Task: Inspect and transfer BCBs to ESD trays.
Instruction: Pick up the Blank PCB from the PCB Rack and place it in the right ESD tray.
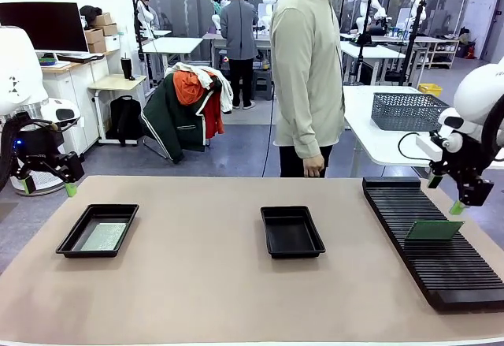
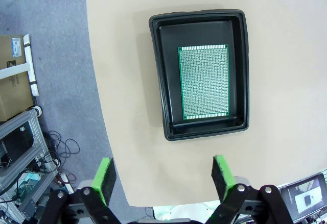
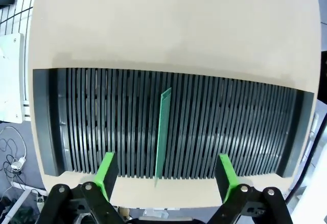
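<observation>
Two wide-open empty tools: left tool [image 2: 162, 160] apart from trayed BCB [image 2: 203, 82], right tool [image 3: 166, 156] above racked BCB [image 3: 163, 129].

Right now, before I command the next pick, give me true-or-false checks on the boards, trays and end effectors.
1. A BCB lies flat in the left tray. True.
2. The middle tray holds a board too. False: it is empty.
3. A second BCB stands on edge in the slotted rack. True.
4. The right end effector is shut on the second BCB. False: its jaws are open, gripping nothing.
5. The left end effector is open and empty. True.
</observation>
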### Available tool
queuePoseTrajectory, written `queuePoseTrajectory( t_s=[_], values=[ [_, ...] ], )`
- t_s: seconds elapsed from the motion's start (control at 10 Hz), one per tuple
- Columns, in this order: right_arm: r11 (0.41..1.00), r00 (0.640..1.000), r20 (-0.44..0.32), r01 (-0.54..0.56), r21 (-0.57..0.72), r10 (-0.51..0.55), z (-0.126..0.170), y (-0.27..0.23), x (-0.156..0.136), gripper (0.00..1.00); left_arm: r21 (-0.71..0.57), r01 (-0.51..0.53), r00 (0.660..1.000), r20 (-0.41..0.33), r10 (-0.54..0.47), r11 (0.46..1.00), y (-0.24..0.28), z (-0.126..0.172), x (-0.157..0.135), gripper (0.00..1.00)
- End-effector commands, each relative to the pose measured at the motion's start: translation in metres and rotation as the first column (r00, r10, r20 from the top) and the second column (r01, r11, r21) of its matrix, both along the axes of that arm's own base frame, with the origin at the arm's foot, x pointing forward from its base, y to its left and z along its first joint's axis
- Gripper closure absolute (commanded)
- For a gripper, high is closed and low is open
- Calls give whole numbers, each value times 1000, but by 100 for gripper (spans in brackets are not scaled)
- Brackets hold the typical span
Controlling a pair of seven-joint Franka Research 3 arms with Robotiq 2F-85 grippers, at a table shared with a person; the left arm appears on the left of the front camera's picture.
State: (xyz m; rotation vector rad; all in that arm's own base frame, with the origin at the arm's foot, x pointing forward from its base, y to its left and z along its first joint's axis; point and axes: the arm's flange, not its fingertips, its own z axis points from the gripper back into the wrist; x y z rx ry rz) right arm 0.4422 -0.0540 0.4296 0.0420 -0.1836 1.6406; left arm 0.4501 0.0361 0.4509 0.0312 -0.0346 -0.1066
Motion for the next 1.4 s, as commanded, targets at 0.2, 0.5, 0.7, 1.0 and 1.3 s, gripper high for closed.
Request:
queuePoseTrajectory(
  t_s=[0.2,0.5,0.7,1.0,1.3],
  values=[
    [1000,1000,22,-4,-21,4,-32,-2,-2,0,-6,6,1000,7,-6,1000,1,-2,0,0],
    [999,999,26,26,-45,-25,-54,1,3,0,-6,6,1000,7,-6,1000,1,-2,0,0],
    [994,996,64,74,-76,-69,-67,-1,2,0,-6,6,1000,7,-6,1000,1,-2,0,0],
    [991,991,86,109,-75,-102,-75,-4,0,0,-6,6,1000,7,-6,1000,1,-2,0,0],
    [992,991,88,109,-70,-103,-81,-6,1,0,-6,6,1000,7,-6,1000,1,-2,0,0]
  ],
)
